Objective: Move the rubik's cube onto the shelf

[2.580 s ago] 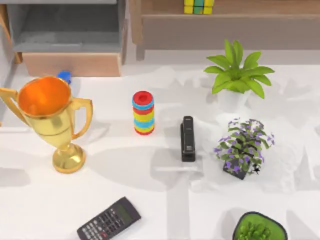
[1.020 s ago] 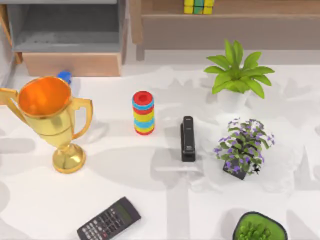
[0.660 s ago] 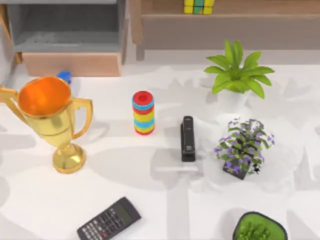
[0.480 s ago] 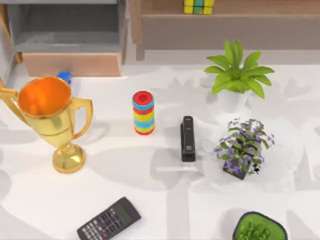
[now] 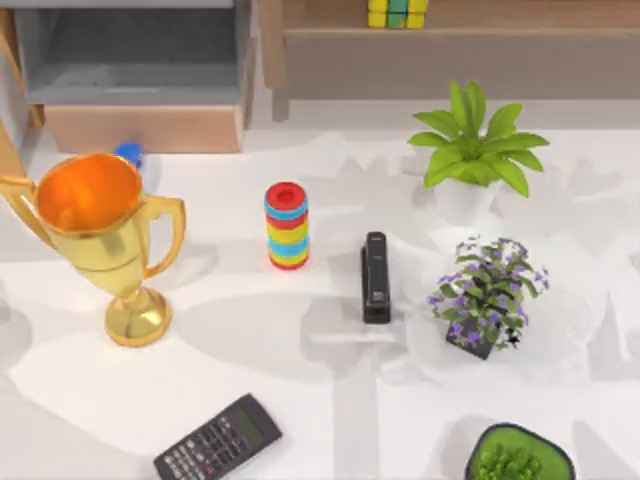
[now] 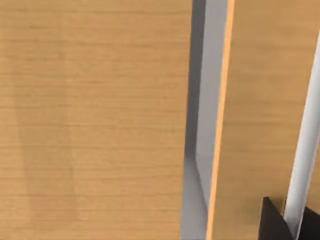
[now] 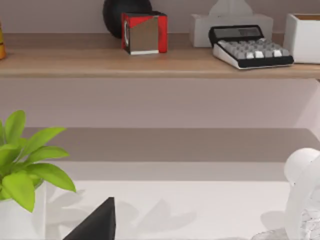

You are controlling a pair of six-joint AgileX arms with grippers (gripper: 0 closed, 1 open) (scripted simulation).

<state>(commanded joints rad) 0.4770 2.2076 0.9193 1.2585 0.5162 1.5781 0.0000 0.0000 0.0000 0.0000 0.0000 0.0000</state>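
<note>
The rubik's cube [image 5: 397, 13] sits on the shelf [image 5: 500, 14] at the top of the frame, no fingers near it. Its tiles are yellow and green. I cannot tell whether either gripper's fingers are apart or together.

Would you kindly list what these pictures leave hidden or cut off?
- Rubik's cube on the shelf: top view, its far part cut off by the upper edge.
- Green plant: top view, cut by the lower edge.
- Blue object: top view, mostly hidden behind the gold trophy.
</note>
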